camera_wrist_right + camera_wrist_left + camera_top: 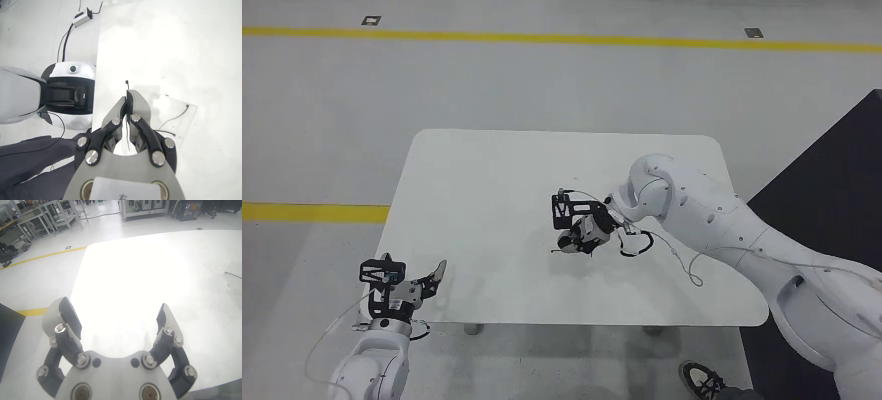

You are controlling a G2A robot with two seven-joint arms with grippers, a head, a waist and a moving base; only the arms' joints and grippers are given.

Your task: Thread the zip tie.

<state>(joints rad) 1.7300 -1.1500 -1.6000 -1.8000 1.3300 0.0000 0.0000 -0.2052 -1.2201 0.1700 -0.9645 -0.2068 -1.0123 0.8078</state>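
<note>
A thin black zip tie (126, 83) is pinched between the pads of my right gripper (127, 94), which is shut on it. Its small square head sticks out just past the fingertips, and the tail (128, 144) runs back through the palm gap. In the top view this right gripper (577, 232) hovers over the middle of the white table (542, 180). My left gripper (114, 303) is open with nothing between its fingers, at the table's near left corner (432, 275), far from the tie.
A clear flat tray (191, 111) beside the right gripper holds two more black zip ties (177, 115); the same tray (234, 268) is seen in the left wrist view. A grey box with cables (82, 17) lies on the floor past the table edge.
</note>
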